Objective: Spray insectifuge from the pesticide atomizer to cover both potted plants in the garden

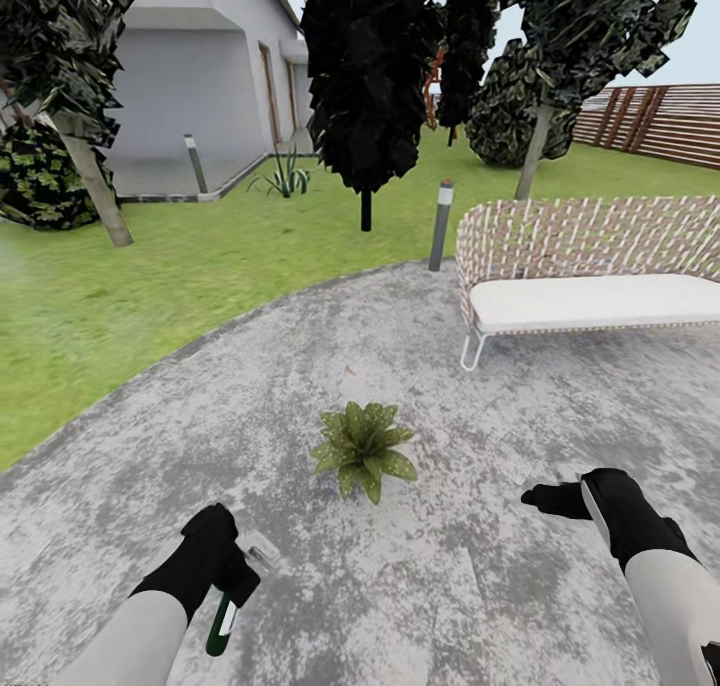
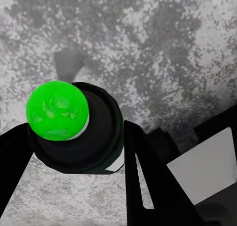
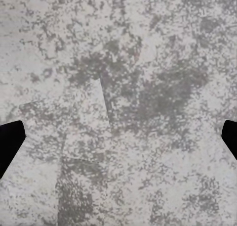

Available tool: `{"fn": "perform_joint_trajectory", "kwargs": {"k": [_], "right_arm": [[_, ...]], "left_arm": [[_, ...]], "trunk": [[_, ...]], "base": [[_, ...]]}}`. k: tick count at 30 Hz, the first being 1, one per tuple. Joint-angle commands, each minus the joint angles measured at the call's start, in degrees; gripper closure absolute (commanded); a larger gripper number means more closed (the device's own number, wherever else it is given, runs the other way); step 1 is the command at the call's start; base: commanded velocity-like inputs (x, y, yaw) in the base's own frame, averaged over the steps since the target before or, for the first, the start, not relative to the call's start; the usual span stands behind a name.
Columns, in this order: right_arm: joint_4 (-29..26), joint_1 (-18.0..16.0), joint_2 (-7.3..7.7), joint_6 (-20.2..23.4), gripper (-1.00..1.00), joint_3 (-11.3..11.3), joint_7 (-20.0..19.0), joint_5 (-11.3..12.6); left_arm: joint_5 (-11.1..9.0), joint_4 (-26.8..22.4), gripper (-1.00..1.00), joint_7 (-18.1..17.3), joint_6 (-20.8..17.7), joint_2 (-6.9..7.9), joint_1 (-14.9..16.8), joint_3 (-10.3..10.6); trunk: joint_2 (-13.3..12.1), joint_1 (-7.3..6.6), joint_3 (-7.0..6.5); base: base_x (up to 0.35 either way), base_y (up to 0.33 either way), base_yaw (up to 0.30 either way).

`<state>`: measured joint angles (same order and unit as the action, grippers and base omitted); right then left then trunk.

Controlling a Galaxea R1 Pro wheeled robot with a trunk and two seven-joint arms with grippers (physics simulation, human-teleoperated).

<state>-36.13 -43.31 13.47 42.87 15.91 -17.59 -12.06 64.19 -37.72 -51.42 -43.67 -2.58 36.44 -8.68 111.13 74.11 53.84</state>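
Pesticide atomizer (image 1: 224, 621): light, rigid, slick plastic, I judge; my left hand (image 1: 232, 576) clamps its body. Right hand (image 1: 560, 499) spread, empty.

We see flat, bright daylight with hardly any shadows. The trees (image 1: 370, 76) render almost black and jagged. At 9 o'clock the lawn (image 1: 120, 276) looks hazy.

Mottled grey patio (image 1: 300, 386), green lawn (image 1: 150, 266), dark green atomizer (image 1: 222, 626) with white label, brown slatted fence (image 1: 650, 121)
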Motion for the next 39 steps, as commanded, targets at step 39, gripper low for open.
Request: {"fn": "perform_joint_trajectory", "kwargs": {"k": [39], "right_arm": [[-34.1,-0.2,-0.28,0.4,-1.00,-2.5,-28.5,-0.3]], "left_arm": [[-29.6,-13.4,1.00,-14.6,29.2,14.17,0.7,-1.3]], "trunk": [[0.0,-0.01,-1.01]], "base": [[0.000,0.000,0.013]]}}
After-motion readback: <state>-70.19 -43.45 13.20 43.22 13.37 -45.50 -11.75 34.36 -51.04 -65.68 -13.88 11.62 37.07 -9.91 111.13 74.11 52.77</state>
